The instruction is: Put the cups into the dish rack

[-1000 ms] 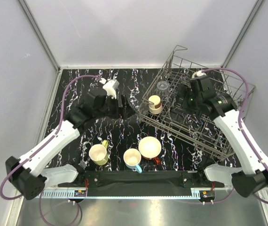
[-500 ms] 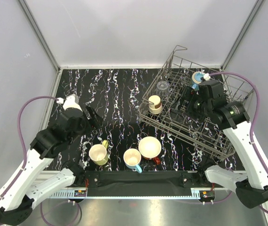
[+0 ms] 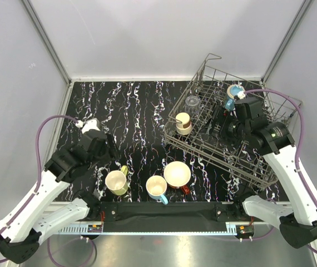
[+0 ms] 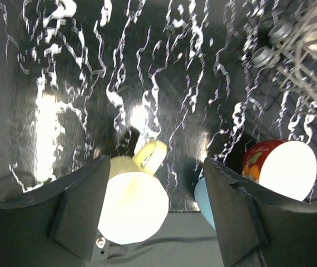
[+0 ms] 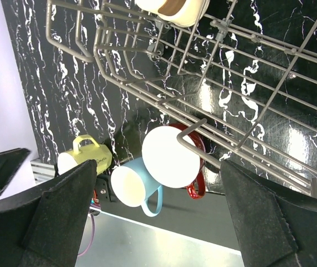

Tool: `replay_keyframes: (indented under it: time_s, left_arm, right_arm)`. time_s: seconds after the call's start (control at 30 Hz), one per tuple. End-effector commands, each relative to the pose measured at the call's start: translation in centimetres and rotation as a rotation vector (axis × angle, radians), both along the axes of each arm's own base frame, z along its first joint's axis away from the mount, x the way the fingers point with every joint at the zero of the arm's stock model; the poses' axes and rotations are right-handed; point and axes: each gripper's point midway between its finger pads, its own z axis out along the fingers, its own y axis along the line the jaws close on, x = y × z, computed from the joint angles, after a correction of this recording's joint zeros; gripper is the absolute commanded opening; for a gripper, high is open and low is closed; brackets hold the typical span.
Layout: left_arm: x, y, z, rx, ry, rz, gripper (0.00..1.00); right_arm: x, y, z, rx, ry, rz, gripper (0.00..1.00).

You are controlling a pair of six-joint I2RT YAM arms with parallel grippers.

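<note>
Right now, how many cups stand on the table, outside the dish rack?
3: the yellow-green mug, the light-blue mug and the red mug, in a row at the table's near edge. None seems hidden.

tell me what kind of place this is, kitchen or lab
Probably a robot test cell, not a kitchen: bare grey walls box in a marbled table, with a dish rack and cups staged.
</note>
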Motion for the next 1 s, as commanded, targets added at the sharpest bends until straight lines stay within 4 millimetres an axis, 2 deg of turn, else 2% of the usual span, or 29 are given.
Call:
replay_keyframes:
  time_s: [0.0,0.1,0.17,0.3,0.47,0.63,0.77,0.87,0.97]
  left_arm:
    - [-0.7,0.1,-1.7,-0.002,0.07,0.036,0.72]
    - [-1.6,0.9,-3.4,0.024,0.161,0.122,0.73]
    - [-1.7,0.9,-3.7,0.032,0.197,0.151,0.72]
    - [-1.3,-1.7,-4.0,-0.019,0.196,-0.002,0.64]
    - [-2.8,-1.2,-5.2,-0.055,0.262,0.086,0.52]
    - [-3.6,0.0,-5.2,-0.058,0.249,0.132,0.54]
    - [-4.1,-1.3,-5.2,-0.094,0.273,0.061,0.56]
    - [-4.5,-1.6,-5.3,-0.087,0.294,0.054,0.58]
    - [-5.1,-2.2,-5.2,-0.123,0.302,0.044,0.63]
  right_arm:
    - [-0.2,0.3,1.3,0.03,-0.044,0.031,0.99]
    - [-0.1,0.6,1.2,0.038,-0.041,0.042,1.0]
    - [-0.1,0.7,1.3,0.04,-0.04,0.046,1.0]
    - [-0.1,0.7,1.0,0.033,-0.04,0.059,1.0]
    - [0.0,0.5,0.5,0.017,-0.039,0.058,1.0]
    - [0.3,0.8,-0.3,0.014,-0.027,0.064,1.0]
    - [0.7,1.0,-0.7,0.015,-0.02,0.067,1.0]
    - [0.9,1.1,-0.7,0.017,-0.021,0.069,1.0]
    - [1.0,1.3,-0.9,0.02,-0.016,0.071,0.99]
